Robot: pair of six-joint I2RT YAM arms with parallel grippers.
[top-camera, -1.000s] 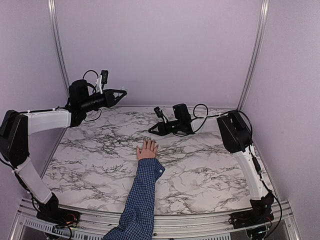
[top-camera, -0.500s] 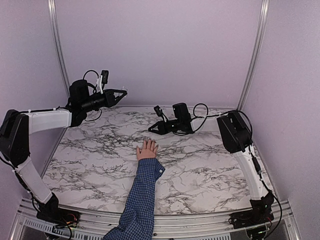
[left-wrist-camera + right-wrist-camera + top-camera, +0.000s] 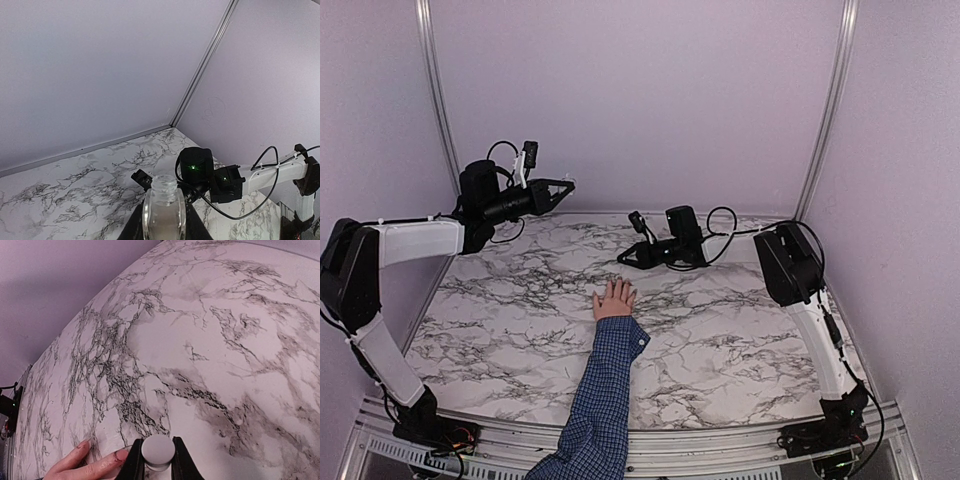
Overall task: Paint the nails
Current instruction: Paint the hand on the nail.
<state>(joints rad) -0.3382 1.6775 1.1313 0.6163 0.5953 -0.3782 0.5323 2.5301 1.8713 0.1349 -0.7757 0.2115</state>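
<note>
A small light-skinned hand (image 3: pixel 613 300) with a blue checked sleeve (image 3: pixel 605 385) lies flat on the marble table, fingers pointing away. My left gripper (image 3: pixel 563 186) is raised at the back left, shut on a clear open-necked glass bottle (image 3: pixel 164 212). My right gripper (image 3: pixel 626 261) is low over the table just beyond the fingertips, shut on a round white cap (image 3: pixel 158 450). In the right wrist view two fingers (image 3: pixel 92 467) lie at the lower left. One nail (image 3: pixel 120 455), just left of my jaws, has a dark smear. Any brush below the cap is hidden.
The marble table (image 3: pixel 720 330) is bounded by purple walls with metal corner rails (image 3: pixel 825 110). My right arm and its cable (image 3: pixel 235 182) show in the left wrist view, beyond the bottle. The sleeve crosses the table's near edge at the middle.
</note>
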